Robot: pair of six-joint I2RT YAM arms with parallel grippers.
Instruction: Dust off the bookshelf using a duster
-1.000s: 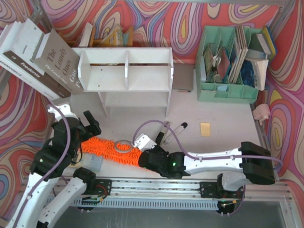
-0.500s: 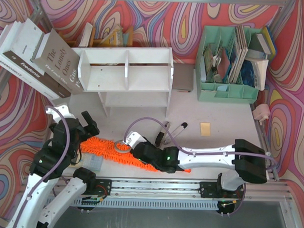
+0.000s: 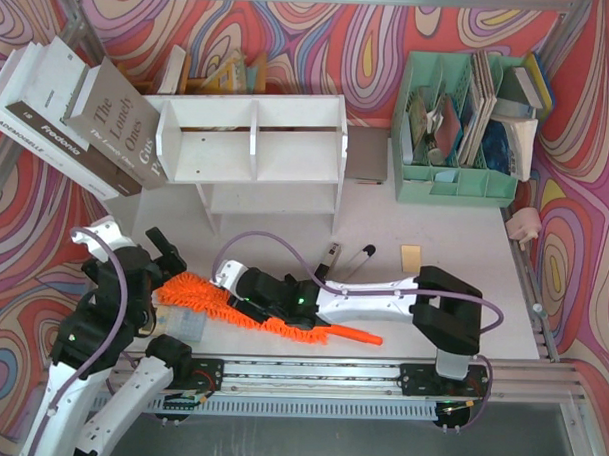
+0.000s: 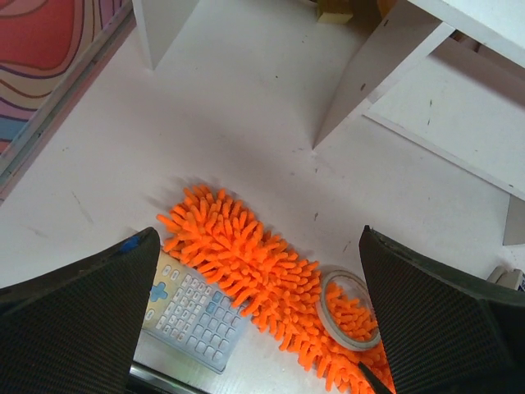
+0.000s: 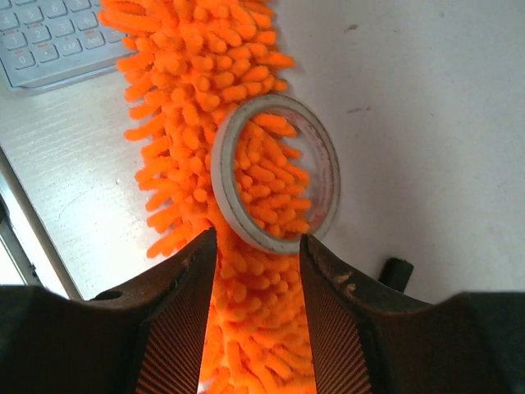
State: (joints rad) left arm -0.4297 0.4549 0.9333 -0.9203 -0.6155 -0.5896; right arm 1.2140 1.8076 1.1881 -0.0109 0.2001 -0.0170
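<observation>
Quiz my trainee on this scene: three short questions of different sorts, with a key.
1. True or false: the duster lies on the table, not on the bookshelf.
2. Which has the duster between its fingers: the left gripper, the right gripper or neither?
3. The tape ring lies: A, on the duster's fluff; B, on the bookshelf; C, on bare table away from the duster.

Key: 1 true; 2 neither; 3 A.
</observation>
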